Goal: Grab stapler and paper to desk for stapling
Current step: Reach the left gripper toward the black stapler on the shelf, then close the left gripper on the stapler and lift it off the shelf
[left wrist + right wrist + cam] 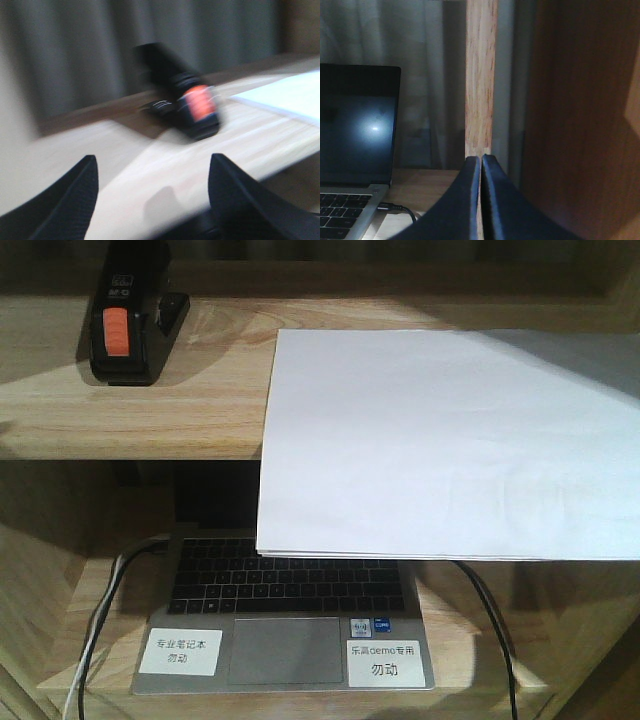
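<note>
The laptop (285,585) stickers (180,652) read "专业笔记本 勿动" and "乐高demo专用 勿动". The left hand (155,200) was spread facing the stapler (187,107); the right hand (480,200) was pressed together; paper (450,440) overhung the shelf (130,420).

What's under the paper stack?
The paper rests on the shelf board, overhanging its front edge above the laptop. The board beneath the sheets and part of the laptop's rear are covered.

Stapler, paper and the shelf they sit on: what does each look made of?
Stapler: seemingly matte black plastic, with an orange-red insert; metal parts can't be confirmed here. Paper: thin plain white sheets, matte, front edge overhanging unsupported. Shelf: light wood or wood-look laminate, visible grain, low sheen.
</note>
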{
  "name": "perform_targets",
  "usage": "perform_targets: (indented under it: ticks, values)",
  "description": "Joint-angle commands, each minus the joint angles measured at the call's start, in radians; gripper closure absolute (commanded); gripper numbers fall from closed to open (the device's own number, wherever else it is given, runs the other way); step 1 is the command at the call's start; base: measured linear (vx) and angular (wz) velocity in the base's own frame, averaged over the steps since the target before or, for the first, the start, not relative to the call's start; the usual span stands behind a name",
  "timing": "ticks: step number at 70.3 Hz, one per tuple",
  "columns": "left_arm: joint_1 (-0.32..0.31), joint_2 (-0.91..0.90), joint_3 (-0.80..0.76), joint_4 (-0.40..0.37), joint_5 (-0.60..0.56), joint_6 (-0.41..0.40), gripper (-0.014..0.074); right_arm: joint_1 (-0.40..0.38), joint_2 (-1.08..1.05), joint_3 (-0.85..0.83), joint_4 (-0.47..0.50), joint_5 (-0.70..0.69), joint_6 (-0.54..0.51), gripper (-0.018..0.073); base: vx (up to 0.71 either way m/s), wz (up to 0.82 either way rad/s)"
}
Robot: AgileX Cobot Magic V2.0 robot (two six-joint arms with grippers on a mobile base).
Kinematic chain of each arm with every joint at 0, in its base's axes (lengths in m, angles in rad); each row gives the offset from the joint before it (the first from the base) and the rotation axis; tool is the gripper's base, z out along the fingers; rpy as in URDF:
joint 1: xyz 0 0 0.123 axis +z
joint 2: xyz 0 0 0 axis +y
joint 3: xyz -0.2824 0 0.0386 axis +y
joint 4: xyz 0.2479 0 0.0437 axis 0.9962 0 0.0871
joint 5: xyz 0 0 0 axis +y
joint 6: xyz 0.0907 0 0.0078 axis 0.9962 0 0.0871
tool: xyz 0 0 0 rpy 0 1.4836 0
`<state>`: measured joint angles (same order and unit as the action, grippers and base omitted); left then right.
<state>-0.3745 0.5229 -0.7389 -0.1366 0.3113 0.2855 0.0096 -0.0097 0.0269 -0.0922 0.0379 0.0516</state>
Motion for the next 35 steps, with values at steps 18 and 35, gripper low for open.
perform_targets:
  ticks: [18,35]
  values:
    - [-0.094,0.351,-0.309,-0.013,-0.031,0.027,0.0135,0.001,-0.01,0.004,-0.003,-0.074,-0.004,0.0569,0.0,0.0]
    - [-0.094,0.601,-0.637,-0.006,0.168,0.008,0.0135,0.001,-0.01,0.004,-0.003,-0.074,-0.004,0.0569,0.0,0.0]
